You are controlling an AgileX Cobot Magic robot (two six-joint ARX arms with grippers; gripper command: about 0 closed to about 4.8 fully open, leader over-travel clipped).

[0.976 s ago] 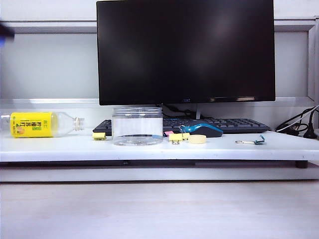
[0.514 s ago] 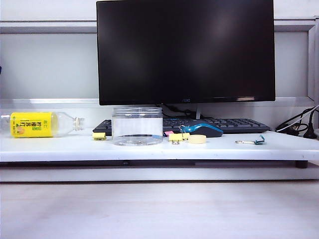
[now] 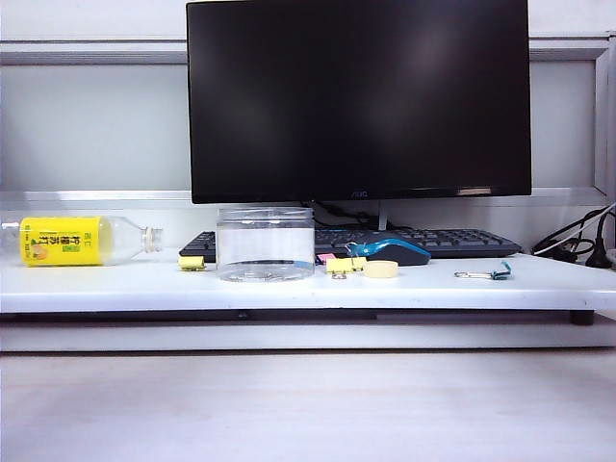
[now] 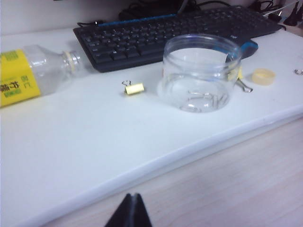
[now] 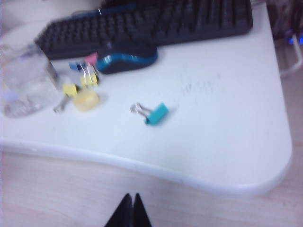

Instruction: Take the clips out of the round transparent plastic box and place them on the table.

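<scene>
Since a second ago a dark blur at the upper left edge of the exterior view has gone; nothing on the bench has shifted. Going left to right there: a clear bottle with a yellow label lies on its side, then one pale-yellow clip just left of the round transparent plastic box, which stands upright with its mouth up. Wire handles show through its wall low down, so a clip may remain inside, though I cannot be sure. Another pale-yellow clip sits right of the box, near the cream disc, the mouse and, farther right, a teal clip. The left gripper hangs off the bench's front edge, jaws pressed together and empty, the box ahead of it and well apart. The right gripper likewise hangs off the front edge, jaws closed on nothing, facing the teal clip. The left arm looks nearer the box; open bench lies before it.
</scene>
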